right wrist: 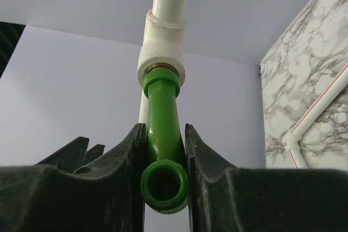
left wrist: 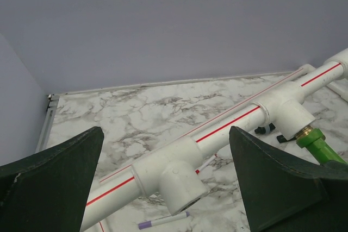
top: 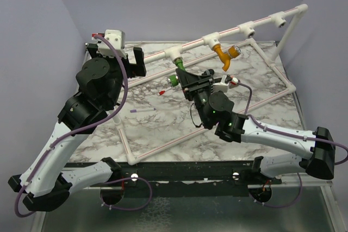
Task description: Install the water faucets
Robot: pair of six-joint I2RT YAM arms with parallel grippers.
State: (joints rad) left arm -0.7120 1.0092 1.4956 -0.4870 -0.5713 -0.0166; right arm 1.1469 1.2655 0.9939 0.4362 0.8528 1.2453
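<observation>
Gripping green faucet (right wrist: 163, 129) between right fingers (right wrist: 137, 150), long axis pointing beyond them into T-socket (right wrist: 161, 52). Holding nothing in wide-spread left fingers (left wrist: 261, 172).

Bright even diffuse light, faint soft shadows; right fingers (right wrist: 261, 199) dark, underlit

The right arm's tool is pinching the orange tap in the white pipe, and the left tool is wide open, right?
Wrong colour: the right wrist view shows the right tool pinching the green tap in the white pipe. The left tool is wide open.
</observation>
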